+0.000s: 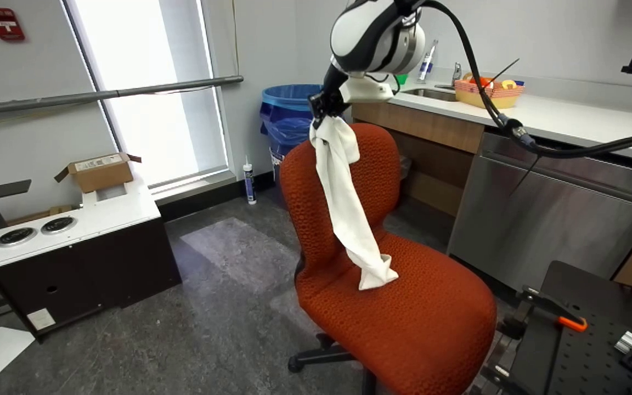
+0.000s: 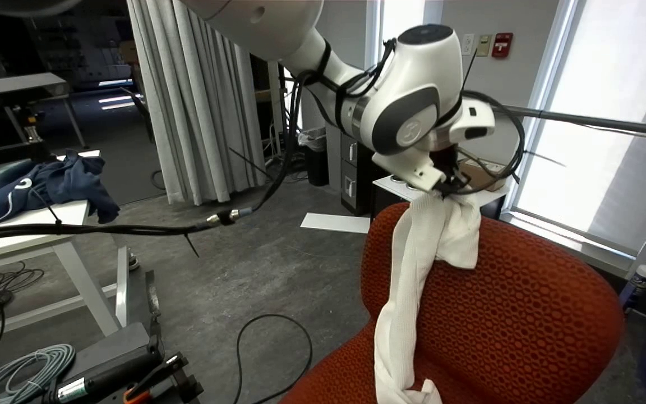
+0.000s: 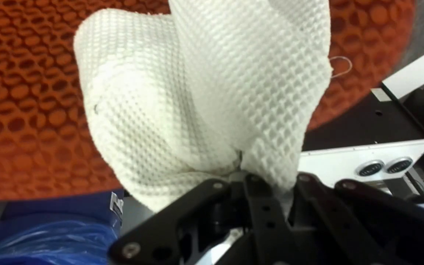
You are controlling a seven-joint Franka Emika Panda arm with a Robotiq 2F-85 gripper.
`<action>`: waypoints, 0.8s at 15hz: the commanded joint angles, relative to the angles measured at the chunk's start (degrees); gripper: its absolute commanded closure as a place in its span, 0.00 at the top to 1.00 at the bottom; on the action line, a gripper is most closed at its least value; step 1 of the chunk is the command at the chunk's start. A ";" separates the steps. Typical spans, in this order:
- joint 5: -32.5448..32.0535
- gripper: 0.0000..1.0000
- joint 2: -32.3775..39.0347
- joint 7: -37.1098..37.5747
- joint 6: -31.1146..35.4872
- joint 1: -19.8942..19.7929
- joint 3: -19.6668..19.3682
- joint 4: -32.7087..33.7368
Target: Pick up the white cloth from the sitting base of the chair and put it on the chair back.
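The white cloth point(image 1: 344, 206) hangs as a long strip from my gripper point(image 1: 320, 118), down the front of the red chair back point(image 1: 379, 164). Its lower end rests on the red seat point(image 1: 425, 323). The cloth also shows in another exterior view point(image 2: 404, 297), where a shorter fold hangs beside the strip. My gripper point(image 2: 445, 189) is just above the top edge of the chair back point(image 2: 530, 297). In the wrist view my gripper point(image 3: 271, 184) is shut on the cloth point(image 3: 241, 81), bunched between the fingers. The fingertips are partly hidden by cloth.
A blue bin point(image 1: 288, 118) stands behind the chair. A counter point(image 1: 557, 115) with a dishwasher point(image 1: 557, 208) is beside it. A white-topped cabinet point(image 1: 96, 219) stands near the window. A black perforated table point(image 1: 585, 351) is near the seat. Cables point(image 2: 132, 229) hang from the arm.
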 commanded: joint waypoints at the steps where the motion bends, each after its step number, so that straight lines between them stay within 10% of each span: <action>1: 1.30 0.00 2.23 0.99 -5.61 4.59 -2.47 12.78; 12: -1.90 0.00 21.08 6.31 -6.82 7.46 -11.76 41.95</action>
